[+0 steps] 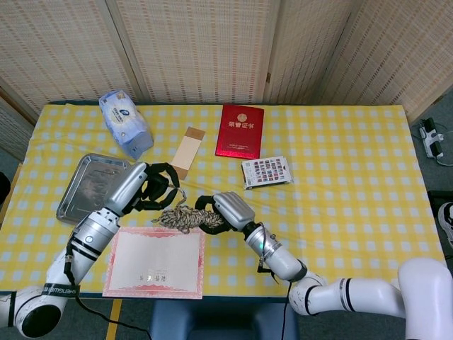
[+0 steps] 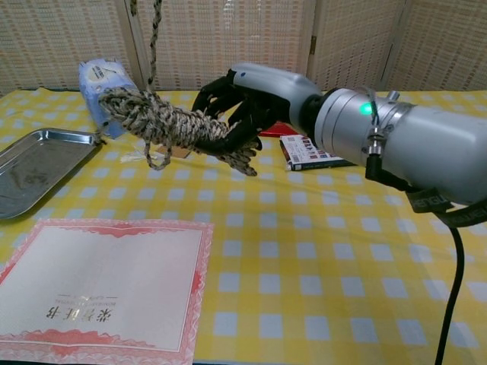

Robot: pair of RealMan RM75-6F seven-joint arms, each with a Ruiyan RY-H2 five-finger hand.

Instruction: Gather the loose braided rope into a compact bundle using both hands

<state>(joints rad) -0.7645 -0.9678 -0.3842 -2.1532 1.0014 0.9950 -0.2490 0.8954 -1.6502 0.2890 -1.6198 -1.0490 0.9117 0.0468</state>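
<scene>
The right hand [image 2: 242,106] is gripping the near-right end of the braided rope [image 2: 161,122] bundle, holding it lifted above the table [image 1: 340,184], while the left hand [image 1: 154,188], just left of the bundle, is curling its fingers around a strand rising from it. The table is wearing a yellow checked cloth, with woven screens [image 1: 205,49] standing along its far side
</scene>
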